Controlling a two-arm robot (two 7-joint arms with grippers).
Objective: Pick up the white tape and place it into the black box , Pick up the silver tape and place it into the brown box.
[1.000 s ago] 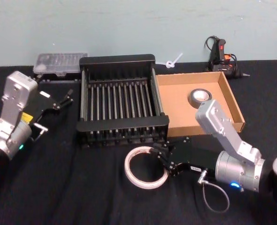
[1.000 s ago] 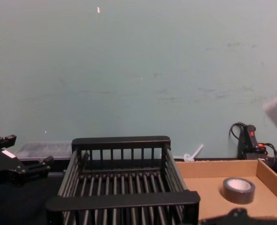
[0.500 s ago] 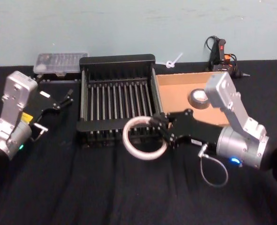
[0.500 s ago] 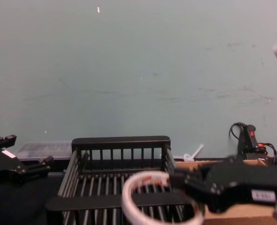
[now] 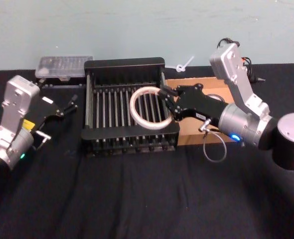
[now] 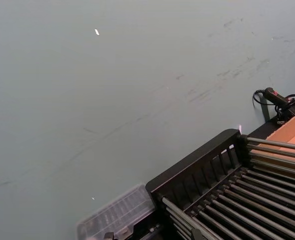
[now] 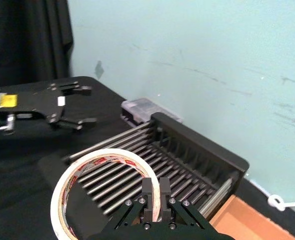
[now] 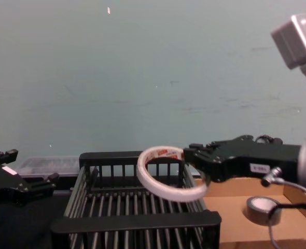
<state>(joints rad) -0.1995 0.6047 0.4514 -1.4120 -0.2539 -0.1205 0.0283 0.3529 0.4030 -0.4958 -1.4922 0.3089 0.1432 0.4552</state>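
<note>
The right gripper (image 5: 165,100) was clamped on the white tape (image 5: 148,108), pinching the ring's rim at its 3 o'clock side so that the ring hung clear in the air above the black box (image 5: 127,66), over the crate's right half. That edge grip left the hoop free below and beside the fingers, presumably so it could drop flat onto the slatted floor once let go. The tape was a wide, thin white hoop, tilted, with red print visible on its inner face. The silver tape (image 8: 263,210) lay in the brown box (image 5: 189,82), at 3 o'clock from the crate on the worktop (image 5: 137,199). The left gripper (image 5: 62,107) sat parked at 9 o'clock of the crate, fingers apart and empty.
</note>
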